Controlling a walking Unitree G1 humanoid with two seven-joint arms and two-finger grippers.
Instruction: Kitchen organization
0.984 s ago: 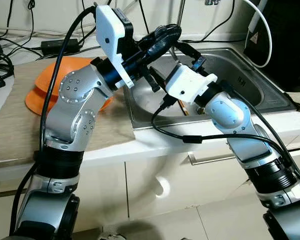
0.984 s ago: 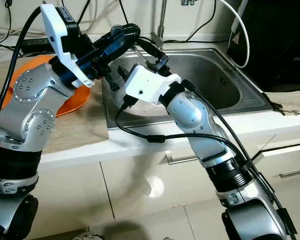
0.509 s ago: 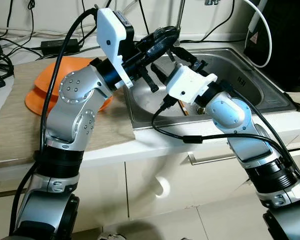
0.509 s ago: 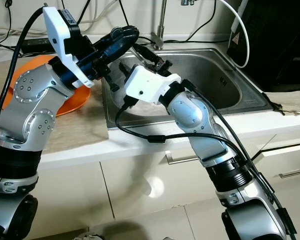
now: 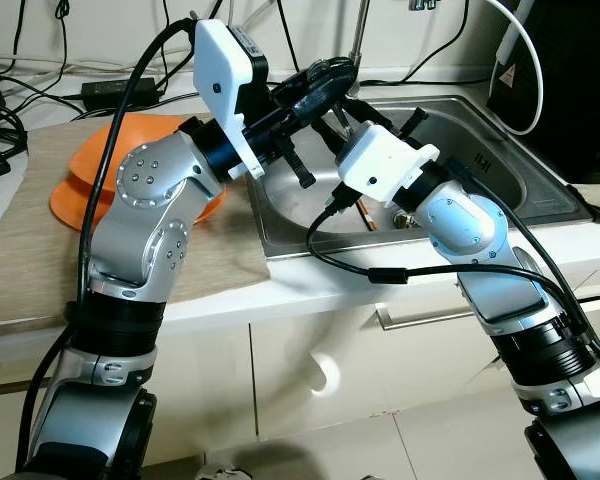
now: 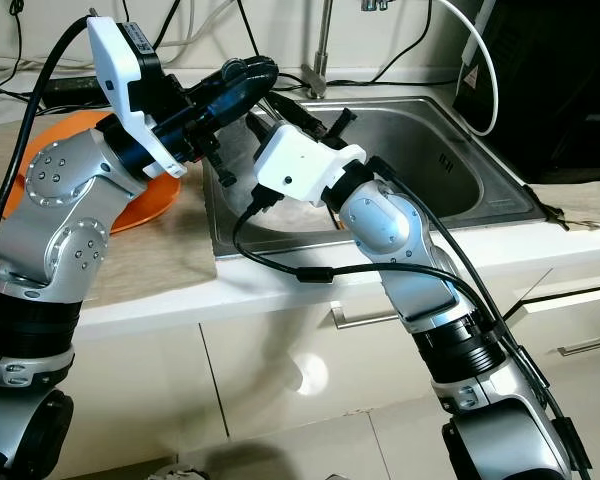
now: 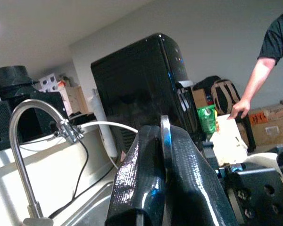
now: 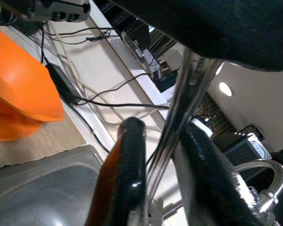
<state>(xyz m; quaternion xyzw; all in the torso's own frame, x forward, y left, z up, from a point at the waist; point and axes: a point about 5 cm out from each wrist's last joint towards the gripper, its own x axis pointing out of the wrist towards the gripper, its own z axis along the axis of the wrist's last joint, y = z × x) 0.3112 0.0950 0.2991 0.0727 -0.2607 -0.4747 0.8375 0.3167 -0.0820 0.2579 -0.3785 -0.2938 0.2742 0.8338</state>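
Note:
My left gripper (image 5: 325,78) is over the sink's left rim, shut on a thin metal utensil (image 7: 164,141) that stands edge-on between its black fingers. The utensil's shiny handle (image 8: 179,108) runs down from there and passes between the fingers of my right gripper (image 5: 372,115). That gripper reaches up from just below and is open, its fingers spread on either side of the handle. One finger (image 8: 203,179) lies close against the handle and the other (image 8: 127,174) stands apart from it. The utensil's head is hidden.
The steel sink (image 5: 485,165) lies below both grippers, with a thin orange stick (image 5: 363,213) on its floor and a faucet (image 5: 360,40) behind. Stacked orange bowls (image 5: 85,185) sit on the counter to the left. A black appliance (image 5: 570,80) stands at the right. A person (image 7: 273,52) stands beyond.
My right gripper has stayed about where it was, and its fingers now stand wider apart around the utensil's handle. The left gripper has barely moved.

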